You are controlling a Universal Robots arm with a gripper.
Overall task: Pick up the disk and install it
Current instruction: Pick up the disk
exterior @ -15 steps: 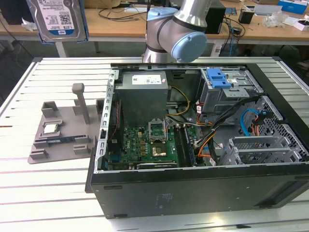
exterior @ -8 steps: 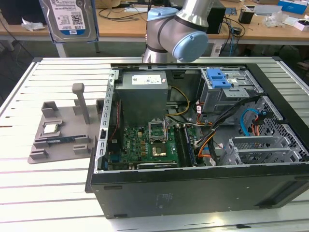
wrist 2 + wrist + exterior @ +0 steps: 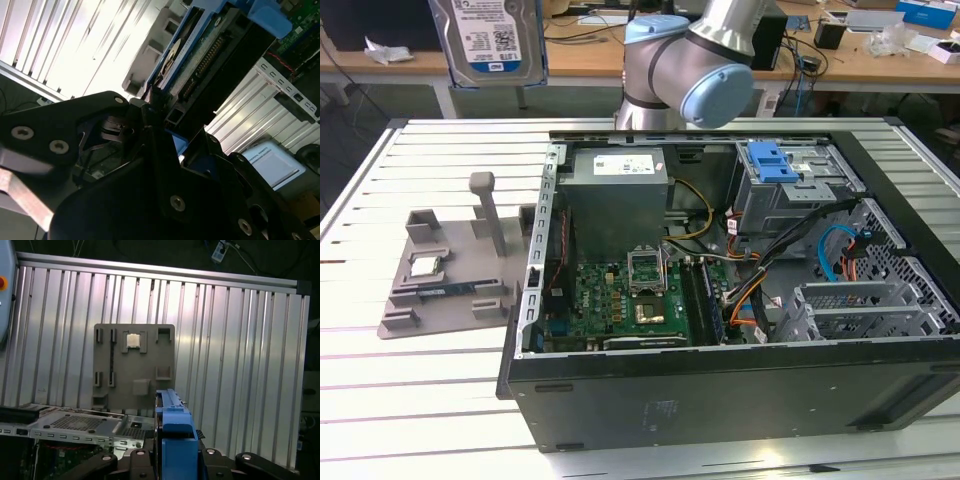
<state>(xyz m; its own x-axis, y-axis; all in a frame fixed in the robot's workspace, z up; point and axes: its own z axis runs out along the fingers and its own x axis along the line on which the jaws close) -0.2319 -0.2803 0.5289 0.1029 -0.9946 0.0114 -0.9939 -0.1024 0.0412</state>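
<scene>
— Where do we have the disk [image 3: 485, 40]?

— Off the table [image 3: 410, 420] and up in the air. In the exterior view it hangs upright at about eleven o'clock from the open computer case [image 3: 720, 400], on the side of the grey fixture tray [image 3: 440, 300], label facing the camera.

— And our pincer [image 3: 172, 454]?

— Clamped on the disk. In the first wrist view the blue bracket [image 3: 172, 425] sits edge-on between the jaws. In the second wrist view the circuit-board side runs out from them.

— How do we expect it to handle?

— We judge it rigid and fairly heavy for its size, so it won't flex. It is sensitive to knocks, though, and its smooth metal faces could slip. We would keep pressure off the bare board and the connector. The bracket's long edges look like the safest hold.

— Is it installed?

— Not yet. The drive cage [image 3: 790, 195], with its blue latch piece [image 3: 770, 160], sits at about two o'clock inside the case, well apart from the disk.
</scene>
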